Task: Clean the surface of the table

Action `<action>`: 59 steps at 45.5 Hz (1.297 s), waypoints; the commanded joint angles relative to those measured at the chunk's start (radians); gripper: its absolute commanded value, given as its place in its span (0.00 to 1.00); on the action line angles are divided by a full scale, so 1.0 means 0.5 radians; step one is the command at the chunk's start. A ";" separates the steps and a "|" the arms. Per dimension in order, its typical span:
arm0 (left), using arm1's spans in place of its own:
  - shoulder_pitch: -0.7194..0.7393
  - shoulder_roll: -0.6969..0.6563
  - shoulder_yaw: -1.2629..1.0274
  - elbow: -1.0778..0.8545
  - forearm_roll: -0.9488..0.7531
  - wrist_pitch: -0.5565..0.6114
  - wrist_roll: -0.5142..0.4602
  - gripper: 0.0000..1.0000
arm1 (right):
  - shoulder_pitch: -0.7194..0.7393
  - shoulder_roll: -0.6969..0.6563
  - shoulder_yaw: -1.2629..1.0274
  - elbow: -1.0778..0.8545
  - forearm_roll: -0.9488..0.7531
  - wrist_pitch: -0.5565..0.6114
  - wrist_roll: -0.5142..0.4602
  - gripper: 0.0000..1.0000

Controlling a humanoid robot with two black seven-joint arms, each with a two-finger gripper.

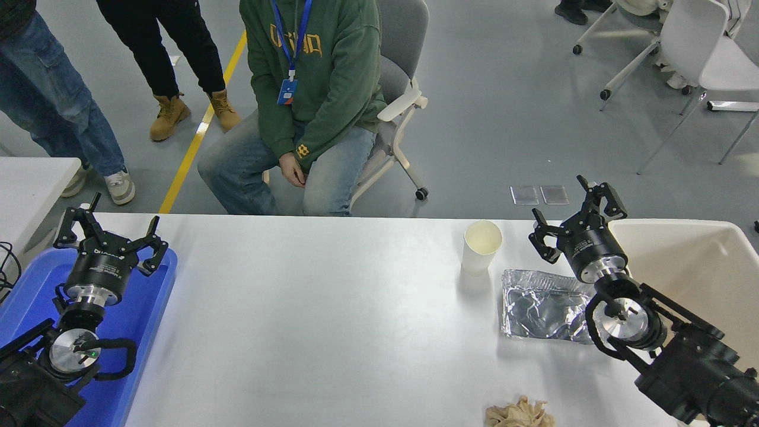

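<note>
One table surface [332, 308], long axis left-right.

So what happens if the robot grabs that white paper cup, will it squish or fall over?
The paper cup looks empty and thin-walled, so it is probably very light and could squish if squeezed hard. It stands upright and is taller than wide, so a sideways nudge would likely tip it, and then it might roll. The open right gripper is beside it, not touching.
</note>
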 commanded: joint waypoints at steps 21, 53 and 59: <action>0.003 0.000 -0.007 0.000 0.000 0.000 0.000 1.00 | 0.006 -0.012 0.003 -0.006 0.000 -0.005 0.003 1.00; 0.003 0.000 -0.007 0.000 0.000 0.000 0.000 1.00 | 0.031 -0.064 0.031 -0.021 -0.126 0.002 0.012 1.00; 0.003 0.000 -0.007 0.000 0.000 0.000 0.000 1.00 | 0.031 -0.091 0.034 -0.018 -0.123 0.008 0.012 1.00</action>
